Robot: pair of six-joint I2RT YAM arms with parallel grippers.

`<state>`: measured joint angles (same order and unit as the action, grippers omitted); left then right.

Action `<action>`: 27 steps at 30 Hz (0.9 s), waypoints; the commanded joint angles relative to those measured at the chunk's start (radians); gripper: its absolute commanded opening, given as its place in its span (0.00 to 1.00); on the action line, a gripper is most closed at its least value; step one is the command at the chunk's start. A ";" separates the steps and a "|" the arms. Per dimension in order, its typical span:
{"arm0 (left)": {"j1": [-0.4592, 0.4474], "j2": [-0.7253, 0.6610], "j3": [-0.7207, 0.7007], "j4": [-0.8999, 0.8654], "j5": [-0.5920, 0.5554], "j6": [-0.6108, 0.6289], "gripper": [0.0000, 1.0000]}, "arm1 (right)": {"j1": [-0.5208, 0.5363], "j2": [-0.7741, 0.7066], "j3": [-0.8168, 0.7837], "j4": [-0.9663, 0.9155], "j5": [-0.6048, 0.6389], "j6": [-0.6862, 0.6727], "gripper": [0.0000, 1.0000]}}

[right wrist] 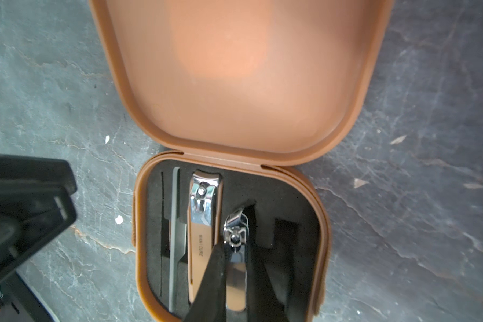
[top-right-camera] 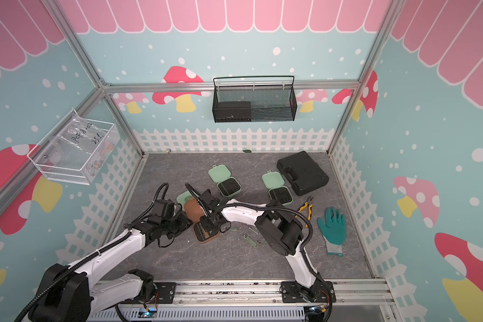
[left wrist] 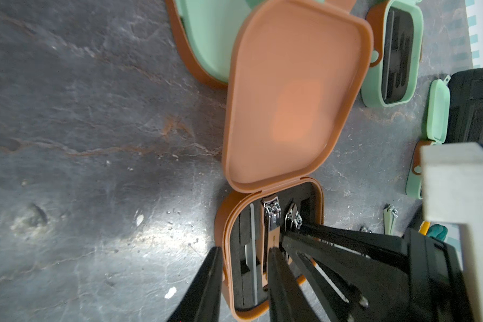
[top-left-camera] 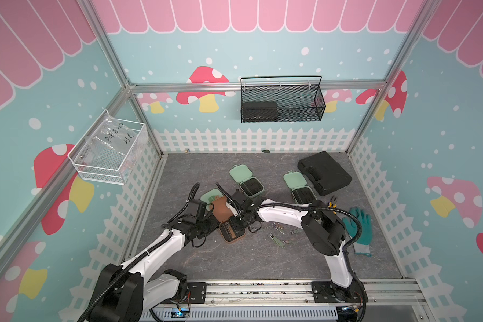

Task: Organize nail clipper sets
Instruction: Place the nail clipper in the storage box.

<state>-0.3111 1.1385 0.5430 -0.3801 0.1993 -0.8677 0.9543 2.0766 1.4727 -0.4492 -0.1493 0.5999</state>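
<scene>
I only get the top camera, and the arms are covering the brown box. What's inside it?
Observer: In the right wrist view, a big clipper lies flat in the black insert of the brown case, whose lid stands open.
Operator: Is another one going in right now?
Observer: It looks like it. The right gripper is shut on a smaller clipper, right beside the big one, over the insert. I can't tell if it is seated.
</scene>
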 commanded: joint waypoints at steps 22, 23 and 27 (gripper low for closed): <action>-0.006 0.032 -0.006 0.039 0.015 -0.008 0.31 | 0.004 0.181 0.030 -0.194 0.271 0.011 0.07; -0.006 0.033 -0.006 0.040 0.016 -0.007 0.31 | 0.006 0.193 0.035 -0.204 0.277 0.010 0.07; -0.005 0.032 -0.010 0.041 0.015 -0.007 0.31 | 0.018 0.244 0.060 -0.249 0.306 0.005 0.07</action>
<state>-0.3111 1.1637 0.5430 -0.3557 0.2123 -0.8677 0.9714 2.1693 1.5932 -0.5186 0.0788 0.6075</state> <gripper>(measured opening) 0.310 0.120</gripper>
